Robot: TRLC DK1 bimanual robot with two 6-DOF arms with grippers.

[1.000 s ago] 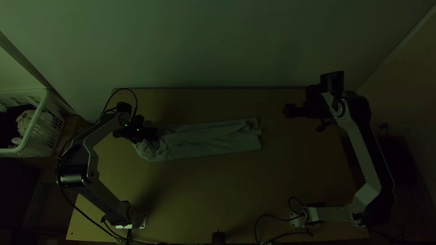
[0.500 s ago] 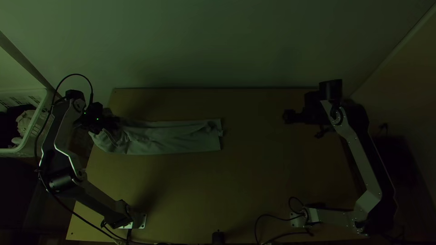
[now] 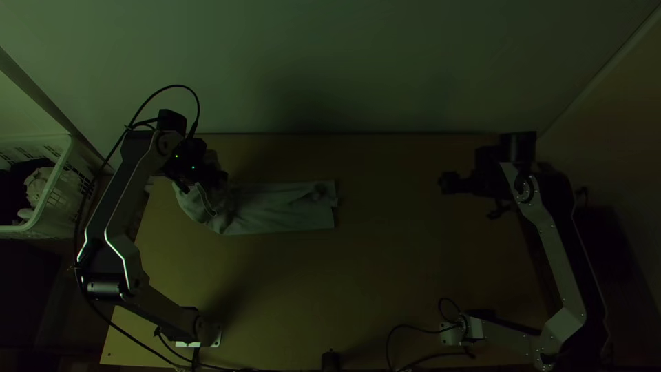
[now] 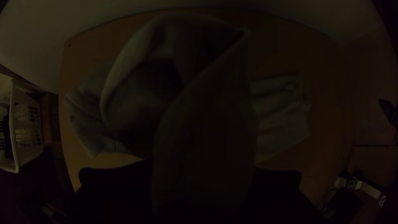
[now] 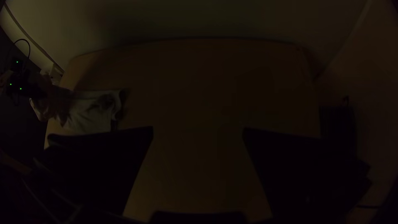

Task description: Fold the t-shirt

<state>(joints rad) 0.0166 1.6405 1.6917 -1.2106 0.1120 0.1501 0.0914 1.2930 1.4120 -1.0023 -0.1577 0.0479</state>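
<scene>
Table [image 3: 385, 289]: light wood, flat, smooth. Its open middle presumably gives the fold its working room.

Right arm [image 3: 556, 255]: silver-grey links, black joints; its gripper [image 5: 198, 135] is at the far right, fingers wide apart, nothing between them. Likely parked there to leave the folding area free.

Left arm [image 3: 124, 200]: on the left side, bent over the cloth.

T-shirt [image 3: 282, 207]: on the far-left part of the table, a long narrow strip running left to right, apparently folded lengthwise already; number of layers cannot be told. Right end lies low and straight-edged, slightly wrinkled; left end is bunched and partly lifted. The fabric looks soft, pale and matt, and it rises in a rounded, hollow loop.

Left gripper [image 3: 220, 180]: above the left end, fingers closed on a raised piece of cloth; which part, cannot tell. Probably held up so this end can be carried rightward over the flat part.

Basket [image 3: 65, 200]: white slotted plastic, beyond the left edge.
</scene>
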